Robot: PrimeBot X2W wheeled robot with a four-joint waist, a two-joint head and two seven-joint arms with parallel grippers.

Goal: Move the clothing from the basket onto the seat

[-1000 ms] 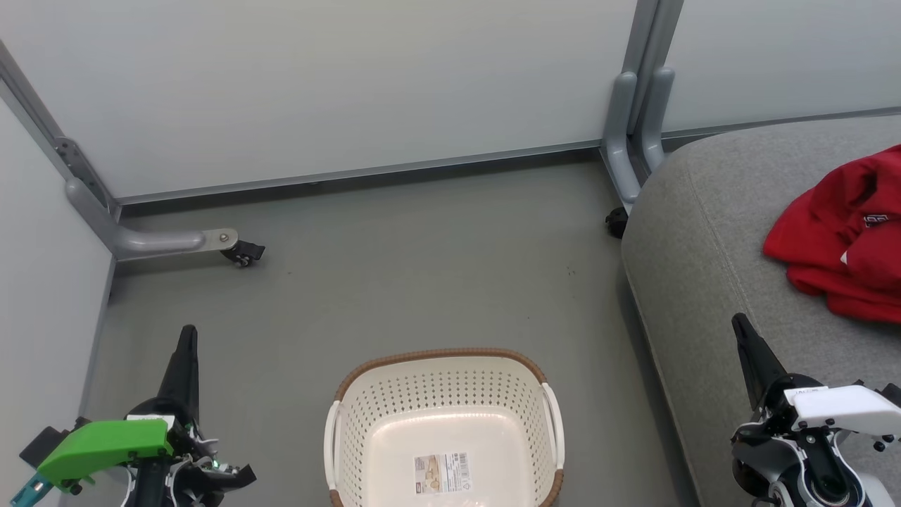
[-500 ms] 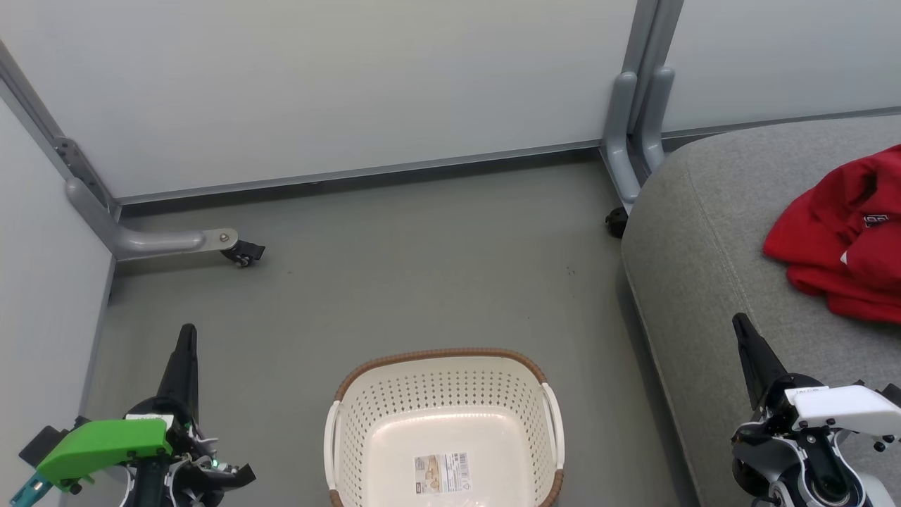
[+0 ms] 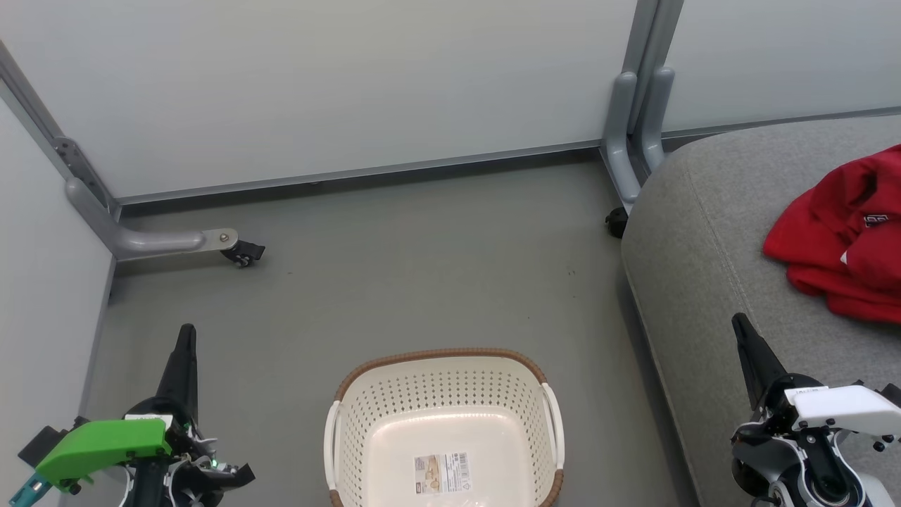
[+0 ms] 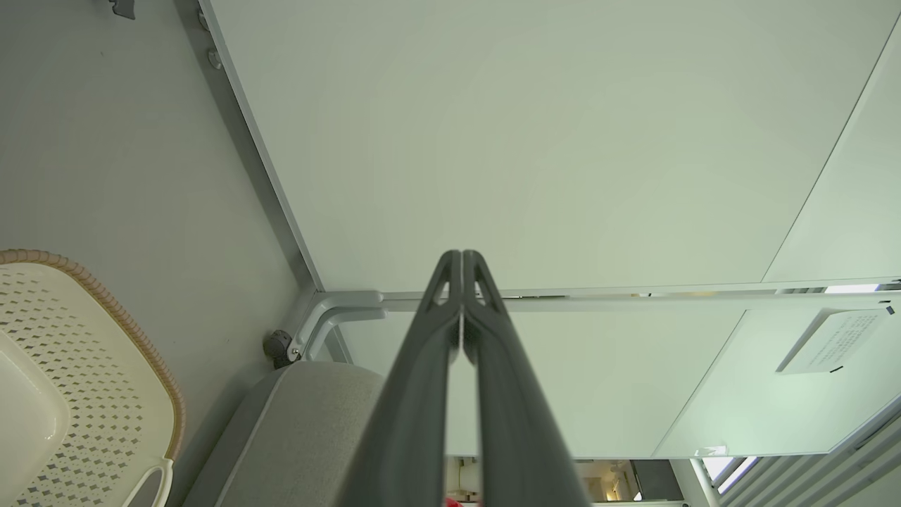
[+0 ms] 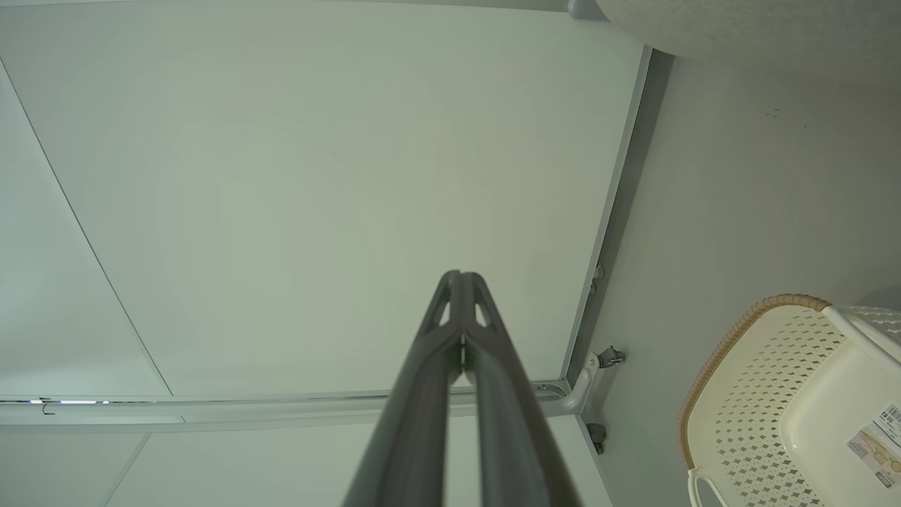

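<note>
The cream basket (image 3: 545, 394) stands on the floor at the bottom centre with only a paper label (image 3: 442, 472) inside. Red clothing (image 3: 838, 239) lies bunched on the grey seat (image 3: 697, 232) at the right. My left gripper (image 3: 186, 334) is shut and holds nothing, low at the left of the basket. Over the seat's front edge, my right gripper (image 3: 739, 322) is shut and holds nothing. The left wrist view has the shut gripper (image 4: 462, 255), the basket (image 4: 105, 366) and the seat (image 4: 310, 429). In the right wrist view, the shut gripper (image 5: 459, 276) points at a wall panel, with the basket (image 5: 746, 394) at lower right.
Pale partition panels (image 3: 352, 84) close off the back and left. Their grey feet with black castors (image 3: 243, 252) stand on the grey floor (image 3: 422, 282), one more castor (image 3: 616, 222) beside the seat.
</note>
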